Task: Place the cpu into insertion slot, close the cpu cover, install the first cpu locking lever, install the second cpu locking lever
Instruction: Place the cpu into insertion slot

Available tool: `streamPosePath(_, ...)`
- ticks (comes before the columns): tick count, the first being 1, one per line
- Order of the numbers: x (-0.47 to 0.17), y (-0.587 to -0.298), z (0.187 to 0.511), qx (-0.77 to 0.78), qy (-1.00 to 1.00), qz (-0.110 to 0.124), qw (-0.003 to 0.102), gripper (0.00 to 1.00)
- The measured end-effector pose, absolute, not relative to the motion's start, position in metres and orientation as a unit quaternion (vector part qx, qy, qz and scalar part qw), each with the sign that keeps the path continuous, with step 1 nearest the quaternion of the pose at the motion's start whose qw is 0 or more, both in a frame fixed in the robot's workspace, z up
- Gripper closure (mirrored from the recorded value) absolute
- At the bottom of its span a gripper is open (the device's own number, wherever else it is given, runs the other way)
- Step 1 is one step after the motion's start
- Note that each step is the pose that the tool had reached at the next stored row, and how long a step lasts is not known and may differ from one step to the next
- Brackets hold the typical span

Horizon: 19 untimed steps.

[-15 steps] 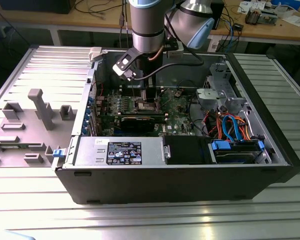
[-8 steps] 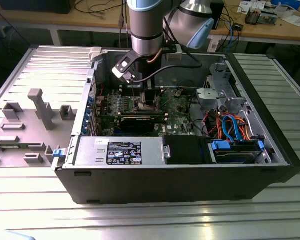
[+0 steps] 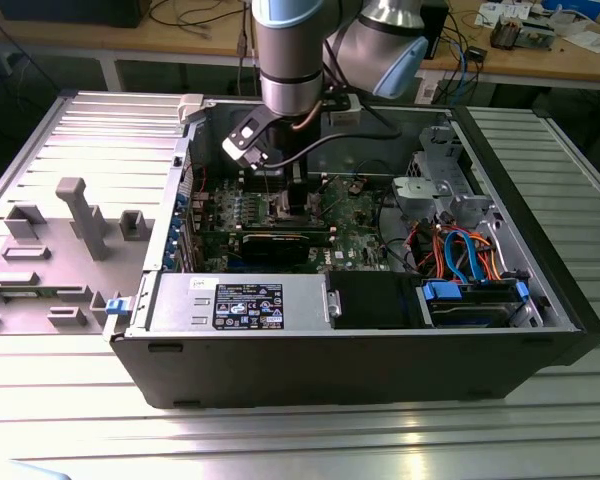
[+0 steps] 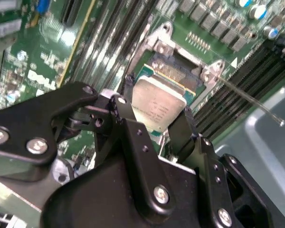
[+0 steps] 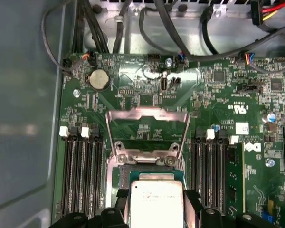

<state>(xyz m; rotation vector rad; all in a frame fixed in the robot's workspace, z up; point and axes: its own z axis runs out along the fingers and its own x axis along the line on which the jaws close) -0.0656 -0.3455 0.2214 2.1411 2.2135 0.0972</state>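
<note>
Pincer (image 4: 154, 116) clamped on cpu (image 5: 156, 205) by two opposite edges, partly over slot (image 4: 178, 71); contact unclear. Beyond it, cover (image 5: 147, 112) flipped open. Exterior view: pincer at 1 o'clock from labelled box (image 3: 248, 305).

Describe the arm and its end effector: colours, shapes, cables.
In the exterior view the arm is a thick silver-grey tube with pale blue joint caps; a black cable loops off near its wrist. In the second wrist view the end effector is matt black, built of angular linkage bars pinned with silver screws, ending in two narrow fingers.
</note>
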Motion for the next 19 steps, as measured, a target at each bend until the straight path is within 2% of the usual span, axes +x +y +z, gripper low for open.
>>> streamPosePath(11, -0.066, -0.341, 0.212, 0.700, 0.712, 0.031, 0.030, 0.45)
streamPosePath(19, -0.067, -0.339, 0.207, 0.700, 0.712, 0.025, 0.036, 0.45)
